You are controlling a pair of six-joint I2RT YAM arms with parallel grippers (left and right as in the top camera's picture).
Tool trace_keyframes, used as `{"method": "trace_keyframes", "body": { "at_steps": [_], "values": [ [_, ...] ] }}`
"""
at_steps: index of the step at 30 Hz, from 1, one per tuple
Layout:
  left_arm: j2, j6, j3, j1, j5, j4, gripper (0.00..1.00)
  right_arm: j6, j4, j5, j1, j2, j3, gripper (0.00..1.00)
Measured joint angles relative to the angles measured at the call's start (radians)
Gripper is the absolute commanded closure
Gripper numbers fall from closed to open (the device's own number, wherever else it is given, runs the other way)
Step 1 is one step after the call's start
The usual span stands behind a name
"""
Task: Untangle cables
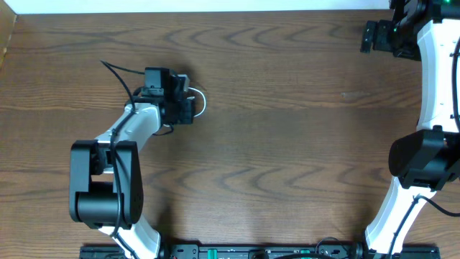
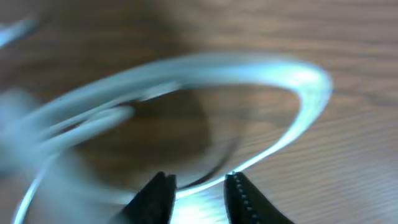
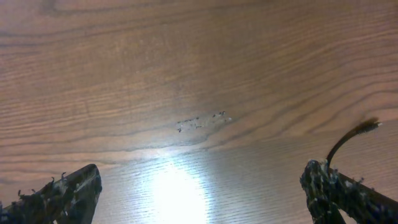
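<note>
Cables: mid-left of the table, right at the tip of the left gripper. From above, only a bit of white loop to see; rest hidden under the gripper. Up close, white cable curved in a big blurry loop, w/ one strand running betw. the two tips. Thin dark line inside the loop, maybe the black cable; too blurry to be sure. Jaws near each other, small gap showing, strand in that gap. Can't tell if pinched or just loosely framed.

Right gripper: jaws wide apart, nothing in betw., only bare wood below. Parked far off at the back-right corner, well apart from the cables.

Step in hand, prob.: carrying the white loop, already held off the table. Not much untangled yet, by the look of it.

Next: carry the held strand right, toward mid-table, & pull the white loop away from the black one. Prob. needs the right gripper brought over to pin down the other cord, or else risk of both sliding along together.
</note>
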Motion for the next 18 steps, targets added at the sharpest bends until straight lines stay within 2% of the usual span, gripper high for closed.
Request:
{"method": "trace_keyframes", "body": {
  "at_steps": [4, 12, 18],
  "values": [
    [0.000, -0.004, 0.000, -0.076, 0.075, 0.047, 0.86, 0.000, 0.002, 0.022, -0.004, 0.000, 0.000, 0.01],
    [0.000, -0.072, 0.001, -0.304, 0.154, 0.179, 0.86, 0.000, 0.005, 0.039, -0.049, 0.000, 0.000, 0.01],
    [-0.021, -0.098, 0.040, -0.432, 0.180, 0.188, 0.86, 0.000, 0.003, 0.038, -0.103, 0.000, 0.000, 0.01]
  ]
}}
